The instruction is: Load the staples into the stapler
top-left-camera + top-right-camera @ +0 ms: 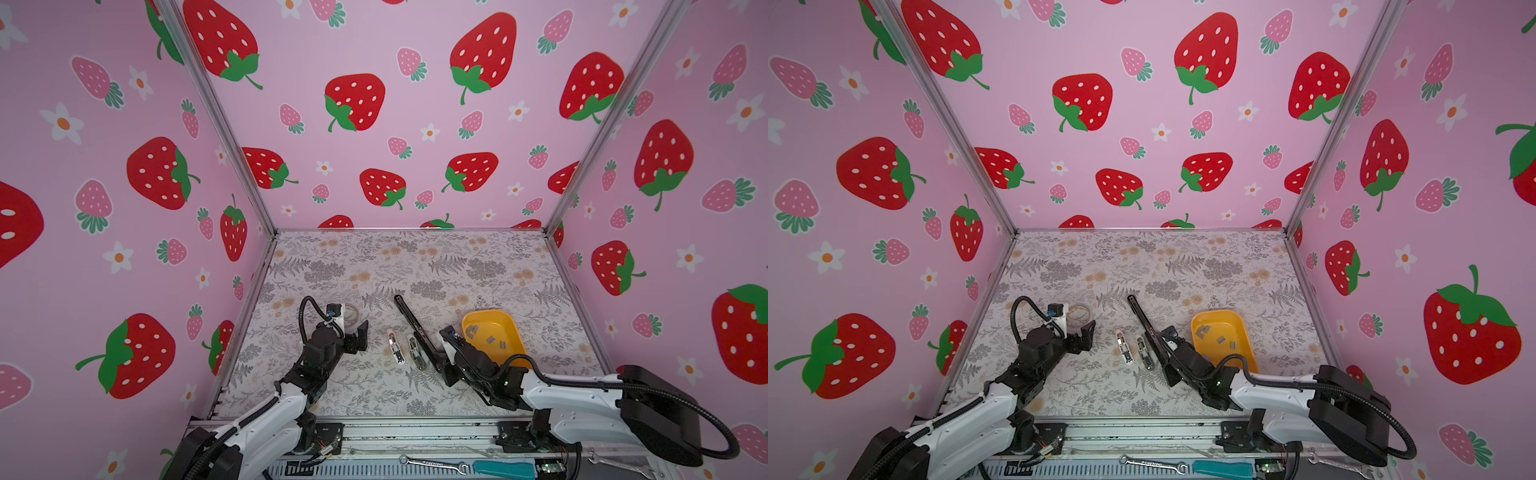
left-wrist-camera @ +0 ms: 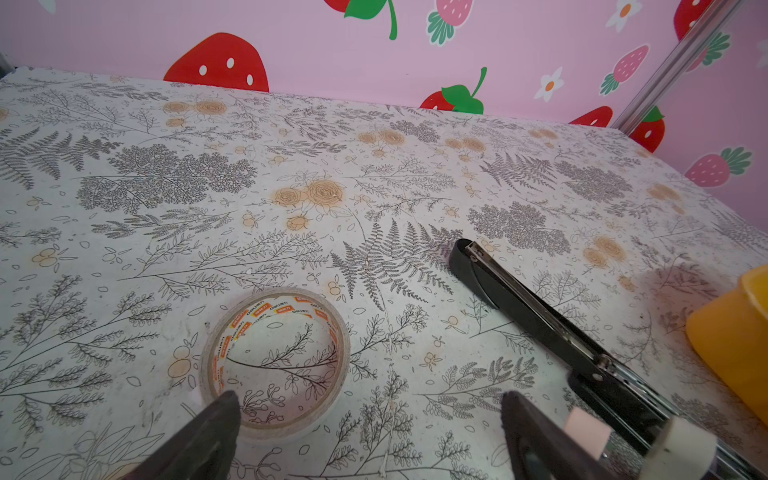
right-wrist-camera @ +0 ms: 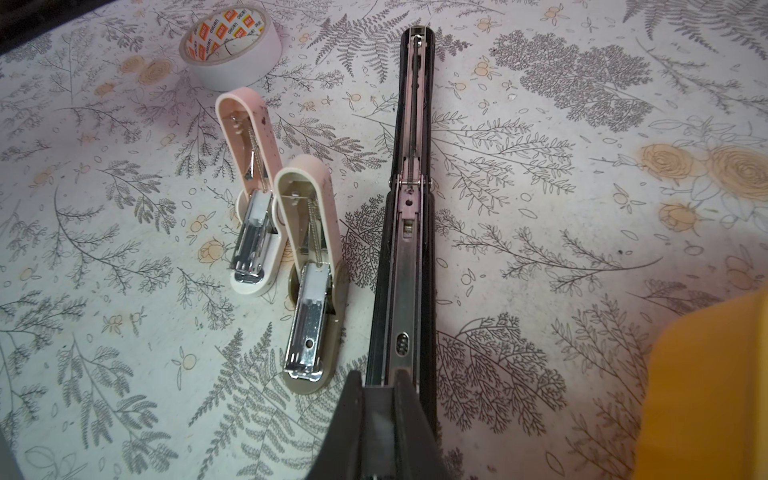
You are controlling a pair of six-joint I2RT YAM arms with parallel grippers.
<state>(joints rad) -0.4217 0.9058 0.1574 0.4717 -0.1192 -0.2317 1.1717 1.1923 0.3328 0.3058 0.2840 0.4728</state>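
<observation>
A long black stapler point(image 1: 409, 320) point(image 1: 1142, 318) point(image 3: 409, 249) lies opened flat at the table's middle, its metal rail facing up. My right gripper point(image 1: 437, 360) point(image 3: 378, 384) holds a grey strip of staples over the stapler's near end. The other staples point(image 1: 490, 338) point(image 1: 1221, 340), small grey strips, lie loose in the yellow tray point(image 1: 511, 332) point(image 3: 706, 395) just right of that gripper. My left gripper point(image 1: 360, 337) point(image 2: 370, 403) hovers open and empty over the table, one fingertip by a roll of tape point(image 2: 276, 361).
Two small staplers lie open between the arms, one pink point(image 1: 395, 347) point(image 3: 249, 187) and one beige point(image 1: 417, 352) point(image 3: 309, 270). The tape roll point(image 1: 353, 316) sits by the left wrist. A wrench point(image 1: 432, 463) and a teal-handled tool point(image 1: 503, 467) rest on the front rail.
</observation>
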